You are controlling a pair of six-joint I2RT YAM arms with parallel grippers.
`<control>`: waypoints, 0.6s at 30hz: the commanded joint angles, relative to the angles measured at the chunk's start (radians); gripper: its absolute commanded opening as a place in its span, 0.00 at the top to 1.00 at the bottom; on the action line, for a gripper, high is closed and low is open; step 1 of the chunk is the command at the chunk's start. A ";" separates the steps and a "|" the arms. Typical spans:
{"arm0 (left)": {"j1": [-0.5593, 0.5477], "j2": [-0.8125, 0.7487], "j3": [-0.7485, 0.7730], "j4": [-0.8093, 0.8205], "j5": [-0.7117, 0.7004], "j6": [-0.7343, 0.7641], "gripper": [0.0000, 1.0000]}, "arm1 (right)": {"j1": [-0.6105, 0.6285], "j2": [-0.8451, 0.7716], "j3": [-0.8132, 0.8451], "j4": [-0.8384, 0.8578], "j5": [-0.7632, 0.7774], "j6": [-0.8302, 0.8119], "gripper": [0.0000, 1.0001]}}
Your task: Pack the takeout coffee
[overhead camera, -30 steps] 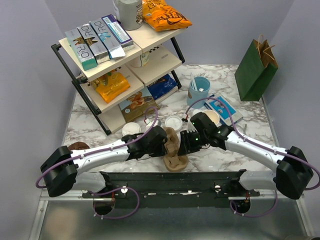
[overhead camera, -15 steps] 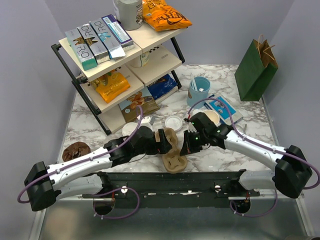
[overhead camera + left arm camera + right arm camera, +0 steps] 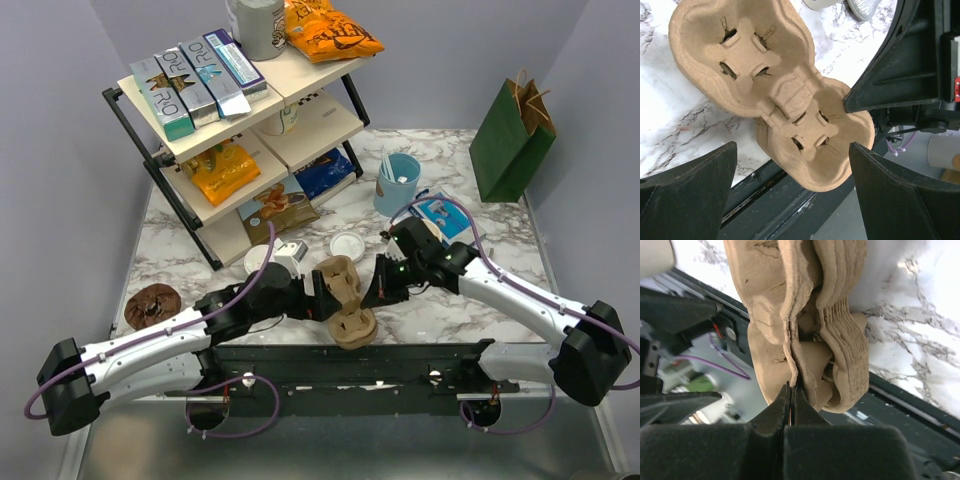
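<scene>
A stack of brown pulp cup carriers (image 3: 352, 322) lies at the table's near edge, and one carrier (image 3: 338, 275) is tilted up off it. My right gripper (image 3: 373, 292) (image 3: 791, 387) is shut on the thin rim of that raised carrier (image 3: 767, 335). To its left, my left gripper (image 3: 322, 292) (image 3: 792, 145) stands wide open, its fingers either side of the carriers (image 3: 815, 145) without touching them. A white round lid (image 3: 347, 246) sits just behind the carriers and another white-topped thing (image 3: 258, 262) lies further left. From above I cannot tell which is the takeout coffee.
A tiered shelf rack (image 3: 130, 125) with snack packs fills the back left. At the back right stand a green paper bag (image 3: 512, 140) and a light blue cup (image 3: 397, 182) with white sticks. A blue packet (image 3: 440, 212) lies beside the right arm, a brown round thing (image 3: 150, 302) at the left.
My left gripper has opened, let go of the carriers and risen a little. My right gripper has shut on the raised carrier's rim.
</scene>
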 commanded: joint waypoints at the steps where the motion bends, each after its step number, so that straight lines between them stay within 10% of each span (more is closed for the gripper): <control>1: -0.002 0.009 0.006 0.044 0.032 0.034 0.01 | -0.042 -0.039 -0.050 0.041 -0.092 0.121 0.99; 18: -0.376 0.183 0.244 -0.069 -0.304 0.414 0.08 | -0.056 -0.031 -0.049 0.050 -0.106 0.154 0.99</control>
